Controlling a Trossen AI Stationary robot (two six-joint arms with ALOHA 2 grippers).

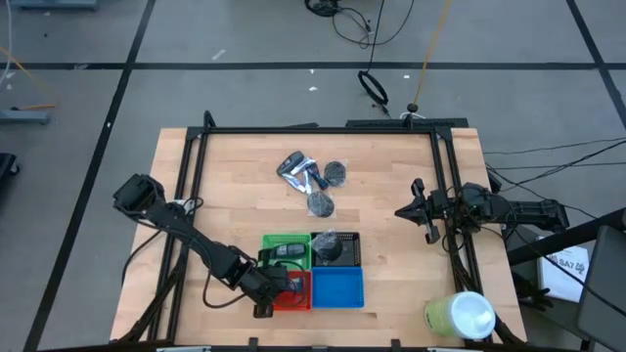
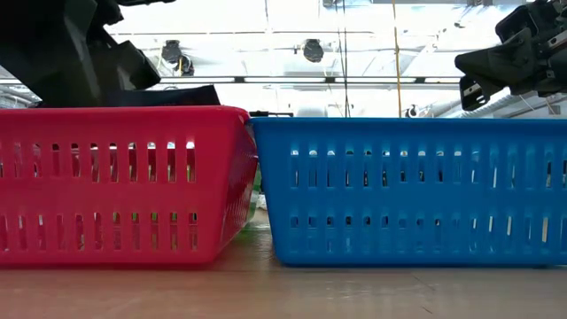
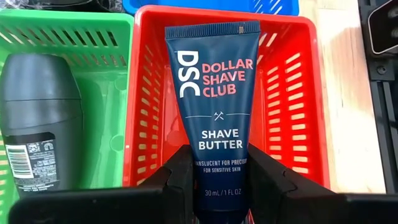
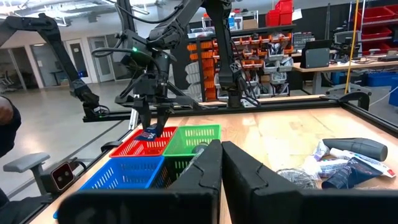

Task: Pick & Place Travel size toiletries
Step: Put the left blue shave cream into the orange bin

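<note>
My left gripper (image 3: 219, 158) stands over the red tray (image 3: 298, 93) and is shut on a dark blue "Shave Butter" tube (image 3: 214, 81). In the high view this gripper (image 1: 281, 286) is at the table's near edge. A dark grey oval deodorant (image 3: 40, 118) lies in the green tray (image 3: 106, 37). A dark mesh puff (image 1: 331, 246) sits in the black tray (image 1: 354, 256). More tubes, an oval and two puffs lie in a heap (image 1: 311, 178) on the table's middle. My right gripper (image 4: 221, 149) waits shut near the right edge (image 1: 419, 210). My left gripper pinches the dark blue tube between its two fingers (image 3: 180, 171) at the cap end (image 3: 219, 183), coming from above and pointing down. The tube sticks out sideways from the fingers, nearly level, its flat crimped end (image 3: 211, 28) over the red tray. That end is clear of the tray's floor.
The four trays stand in a block at the near edge, the blue tray (image 1: 337, 288) right of the red one. A big pale green cylinder with a white top (image 1: 460, 315) stands at the near right corner. A black frame (image 1: 445, 176) borders the table.
</note>
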